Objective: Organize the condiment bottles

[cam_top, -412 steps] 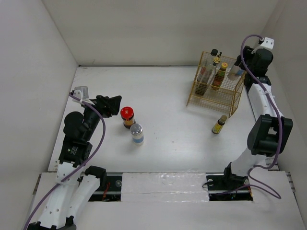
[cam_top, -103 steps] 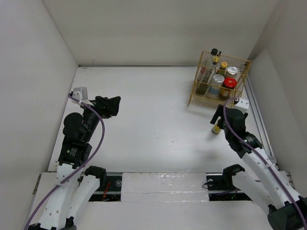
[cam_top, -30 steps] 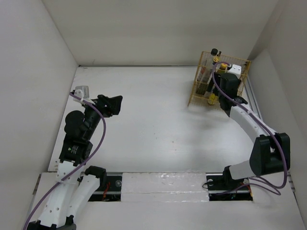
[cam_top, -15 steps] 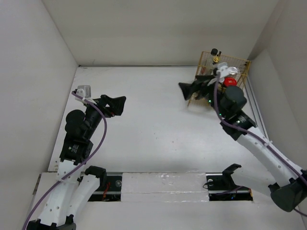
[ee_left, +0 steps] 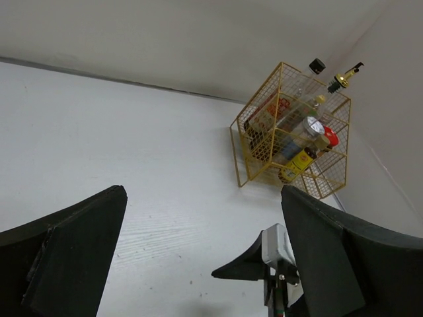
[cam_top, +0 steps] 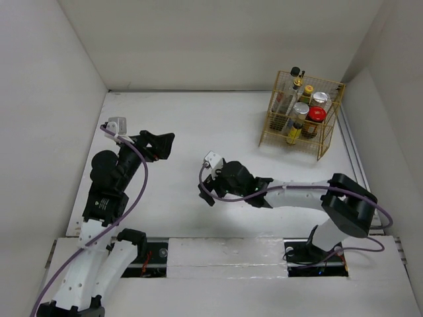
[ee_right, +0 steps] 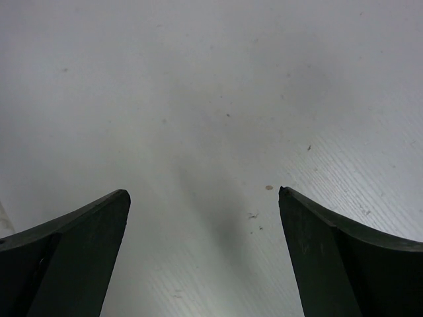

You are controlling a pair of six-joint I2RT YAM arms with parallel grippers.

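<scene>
All the condiment bottles [cam_top: 301,111] stand upright in the yellow wire basket [cam_top: 329,125], well apart behind the right jaws, which seem nearer, and far ahead of the left jaws; both pairs are wide and empty.

the table [cam_top: 198,119] is plain white, with fine pale streaks and a few dark specks in the right wrist view. the wire basket [cam_top: 269,120] is yellow, a small square grid. in it, the jar [cam_top: 316,113] shows a red lid over a dark body, the two shakers [cam_top: 320,98] have silver caps, the small bottle [cam_top: 293,134] is yellow and dark, and the tall bottles [cam_top: 291,96] are clear, one topped black, one gold. the left gripper [ee_left: 205,257] and the right gripper [ee_right: 205,257] are both matt black. the arms [cam_top: 301,193] are white with black joints, trailed by purple cables [cam_top: 142,173].
</scene>
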